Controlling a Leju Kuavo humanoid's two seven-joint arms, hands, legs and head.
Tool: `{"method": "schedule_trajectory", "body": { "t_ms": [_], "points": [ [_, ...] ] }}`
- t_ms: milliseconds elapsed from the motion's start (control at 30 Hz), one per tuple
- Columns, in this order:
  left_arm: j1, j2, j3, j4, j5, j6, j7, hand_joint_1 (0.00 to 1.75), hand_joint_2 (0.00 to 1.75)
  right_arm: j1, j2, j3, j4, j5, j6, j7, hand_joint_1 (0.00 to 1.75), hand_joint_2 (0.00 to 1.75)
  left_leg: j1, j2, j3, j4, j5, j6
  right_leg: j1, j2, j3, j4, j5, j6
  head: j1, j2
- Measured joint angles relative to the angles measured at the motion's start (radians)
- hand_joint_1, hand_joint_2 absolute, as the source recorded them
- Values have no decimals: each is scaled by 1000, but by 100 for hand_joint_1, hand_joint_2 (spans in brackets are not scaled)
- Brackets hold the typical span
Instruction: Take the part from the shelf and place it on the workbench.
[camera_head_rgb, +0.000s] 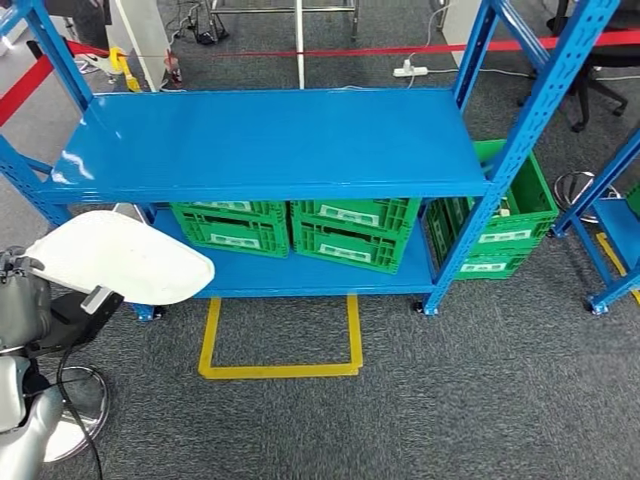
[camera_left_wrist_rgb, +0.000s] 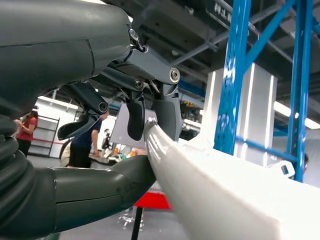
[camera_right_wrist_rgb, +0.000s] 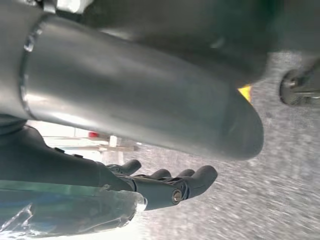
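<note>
Flat white part (camera_head_rgb: 124, 258) in left robot hand (camera_left_wrist_rgb: 124, 125)

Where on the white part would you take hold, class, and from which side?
At its near, narrower end, from the robot's left side. The white part is a flat, thin panel, so fingers above and thumb below can pinch its edge, as the left hand does here. The right hand holds nothing.

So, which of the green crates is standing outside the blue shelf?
The green crate on the right, on the carpet beyond the shelf post; the others sit under the top board.
</note>
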Motion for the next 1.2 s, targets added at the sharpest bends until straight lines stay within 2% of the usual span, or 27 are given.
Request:
{"method": "schedule_trajectory", "body": {
  "t_ms": [67, 100, 133, 167, 233, 267, 300, 333, 367, 400, 433, 467, 500, 533, 567, 600, 633, 700, 767, 800, 833, 900, 933, 967, 1033, 1133, 1200],
  "points": [
    [1, 0, 2, 0, 0, 0, 0, 175, 175, 0, 0, 0, 0, -1, 1, -8, 0, 0, 3, 1, -5, -2, 15, -12, 1, 0, -6, -20, 5, -7, 0, 0],
    [3, 0, 3, 0, 0, 0, -1, 175, 175, 0, 0, 0, 0, -1, 3, -11, 0, 0, 5, 0, -9, 4, 2, -19, 0, -2, -14, -20, 16, -15, 0, 0],
    [4, 0, 5, 0, 0, 0, -1, 175, 175, 0, 0, -1, 0, -3, 4, -11, 0, 0, 6, -1, -17, 24, -32, -24, -1, -4, -25, -22, 29, -22, -2, 0],
    [6, 0, 7, 0, 0, 0, -1, 175, 175, 1, 0, -1, 1, -4, 6, -10, 0, 0, 7, -1, -29, 63, -83, -29, -3, -6, -36, -23, 43, -27, -3, 0],
    [6, 0, 12, 0, 0, 0, -2, 175, 175, 2, 0, -1, 1, -5, 8, -8, 0, 0, 9, -1, -53, 186, -187, -37, -3, -7, -65, -21, 70, -32, -6, 0],
    [7, 0, 13, 0, 0, 0, -2, 175, 175, 2, 0, -1, 1, -5, 9, -7, 0, 0, 9, -1, -59, 243, -207, -40, -3, -7, -82, -18, 83, -31, -6, 0],
    [7, 0, 15, 0, 0, 0, -3, 175, 175, 2, 0, -1, 1, -5, 10, -7, 0, 0, 10, -1, -54, 277, -200, -43, -4, -7, -101, -16, 96, -30, -7, 0],
    [8, 0, 16, 0, 0, 0, -3, 175, 175, 2, 1, -1, 1, -4, 10, -7, 0, 0, 12, -1, -36, 281, -173, -46, -4, -7, -120, -12, 106, -27, -6, 0],
    [8, 0, 18, 0, 2, 0, -3, 175, 175, 2, 1, -1, 1, -2, 9, -7, 0, 0, 14, -1, -1, 250, -142, -48, -6, -7, -137, -8, 114, -23, -6, 0],
    [9, 0, 21, -1, 5, 0, -4, 175, 175, 2, 1, -1, 1, 0, 9, -7, 0, 0, 17, -1, 47, 193, -125, -51, -6, -7, -151, -2, 121, -19, -7, 0],
    [12, 2, 25, -3, 10, 0, -6, 175, 175, 2, 1, -1, 1, 4, 8, -7, 0, 0, 19, -2, 102, 119, -127, -51, -5, -6, -163, 6, 127, -14, -7, 0],
    [16, 4, 31, -6, 17, 0, -10, 175, 175, 1, 2, -1, 0, 7, 6, -7, 0, 0, 19, -2, 146, 54, -141, -46, -4, -5, -172, 14, 133, -9, -7, 0],
    [23, 6, 38, -10, 24, 0, -15, 175, 175, 1, 2, -1, 0, 10, 4, -7, 0, 0, 19, -3, 174, 9, -158, -38, -2, -4, -178, 20, 139, -5, -8, 0],
    [30, 9, 46, -14, 32, 0, -21, 175, 175, 2, 2, -1, 0, 13, 2, -8, 0, 0, 16, -3, 184, -13, -168, -27, -1, -4, -182, 23, 146, 0, -8, 0],
    [38, 11, 54, -17, 37, 0, -25, 175, 175, 3, 3, -1, 0, 14, 0, -8, 0, 0, 16, -2, 180, -15, -168, -16, -2, -4, -185, 23, 152, 4, -8, 0],
    [44, 12, 60, -20, 41, 0, -29, 175, 175, 5, 3, -1, 0, 15, -1, -8, 0, 0, 16, -1, 176, -14, -162, -7, -4, -4, -191, 29, 147, 9, -8, 0],
    [50, 14, 66, -23, 44, 0, -32, 175, 175, 6, 4, -1, 1, 15, -1, -8, 0, 0, 17, -1, 171, -15, -155, 2, -6, -4, -202, 50, 129, 15, -6, 0],
    [58, 17, 74, -29, 47, 0, -36, 175, 175, 8, 7, 0, 1, 16, -2, -9, 0, 0, 16, -1, 156, -15, -140, 14, -10, -4, -247, 158, 58, 26, -1, 0],
    [66, 19, 78, -33, 48, 0, -36, 175, 175, 9, 8, 0, 1, 16, -2, -9, 0, 0, 14, -1, 141, -14, -128, 16, -11, -4, -292, 288, -6, 31, 0, 0],
    [69, 19, 81, -33, 47, 0, -36, 175, 175, 9, 8, 0, 0, 17, -2, -8, 0, 0, 12, -2, 135, -14, -123, 16, -11, -4, -294, 313, -13, 31, 0, 0],
    [71, 19, 84, -33, 46, 0, -37, 175, 175, 9, 8, 0, 0, 17, -2, -8, 0, 0, 11, -2, 131, -14, -120, 15, -11, -4, -275, 297, -3, 29, 0, 0],
    [74, 19, 92, -36, 45, 0, -39, 175, 175, 9, 8, 0, 0, 21, -3, -8, 0, 0, 9, -2, 128, -14, -115, 12, -10, -3, -187, 165, 47, 19, 0, 0],
    [75, 19, 97, -39, 47, 0, -41, 175, 175, 8, 9, 0, 0, 24, -4, -8, 0, 0, 7, -2, 126, -13, -114, 9, -9, -3, -141, 93, 65, 14, 0, 0],
    [78, 20, 104, -42, 51, 0, -45, 175, 175, 7, 10, 1, 0, 28, -7, -8, 0, 0, 5, -1, 123, -10, -113, 6, -9, -3, -110, 41, 75, 11, -1, 0],
    [86, 23, 121, -50, 63, 0, -61, 175, 175, 6, 15, 4, 0, 37, -12, -9, 0, 0, 2, -1, 115, -6, -109, 6, -8, -1, -94, 7, 76, 12, -2, 0],
    [103, 27, 155, -57, 81, 0, -101, 175, 175, 8, 24, 10, 0, 56, -19, -9, 0, 0, 4, -1, 109, -8, -102, 9, -9, 1, -103, 3, 85, 14, -3, 0],
    [110, 30, 181, -63, 88, 0, -124, 175, 175, 6, 29, 16, 0, 67, -27, -8, 0, 0, 7, -1, 113, -32, -86, 16, -9, -2, -104, -8, 92, 15, -3, 0]
  ]
}}
